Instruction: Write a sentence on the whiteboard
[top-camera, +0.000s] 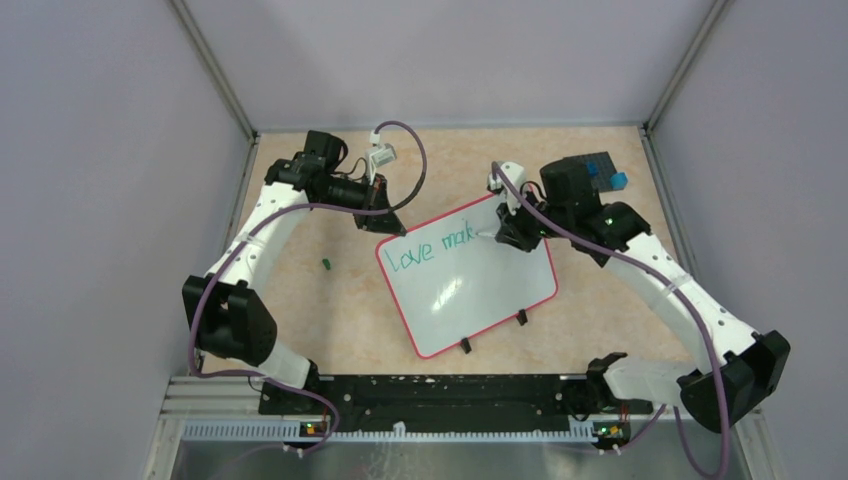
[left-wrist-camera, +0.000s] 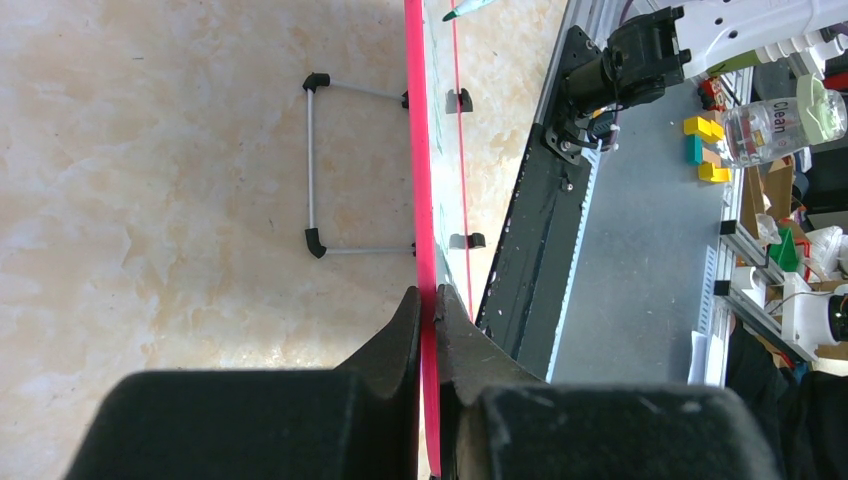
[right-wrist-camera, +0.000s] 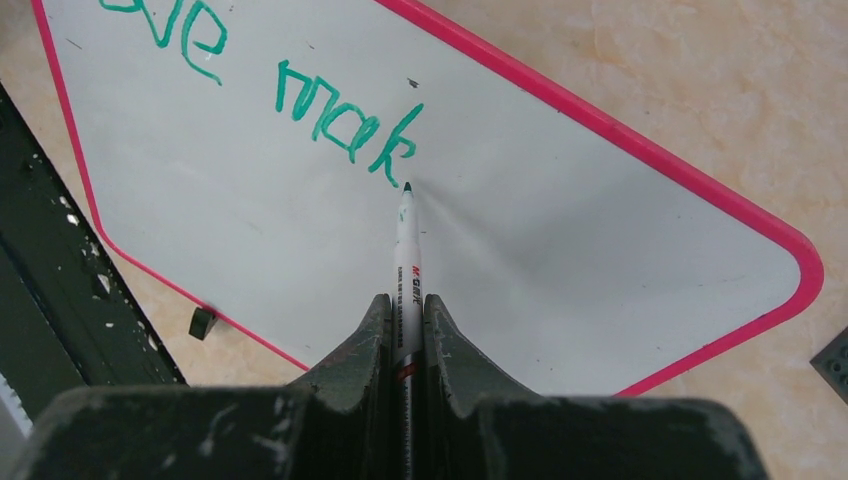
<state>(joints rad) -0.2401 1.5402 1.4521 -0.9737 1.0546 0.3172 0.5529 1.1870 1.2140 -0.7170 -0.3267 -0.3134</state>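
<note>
Whiteboard (top-camera: 480, 290) edge in L tool (left-wrist-camera: 428, 297); R tool (right-wrist-camera: 405, 302) marker (right-wrist-camera: 406, 235) prob. touching face.

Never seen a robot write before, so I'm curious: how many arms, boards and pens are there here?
Arms: 2, left arm and right arm
Whiteboard: 1
Pen: 1
Total: 4

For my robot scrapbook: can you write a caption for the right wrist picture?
Right gripper holds a marker, tip on the whiteboard just past the green writing.
</note>
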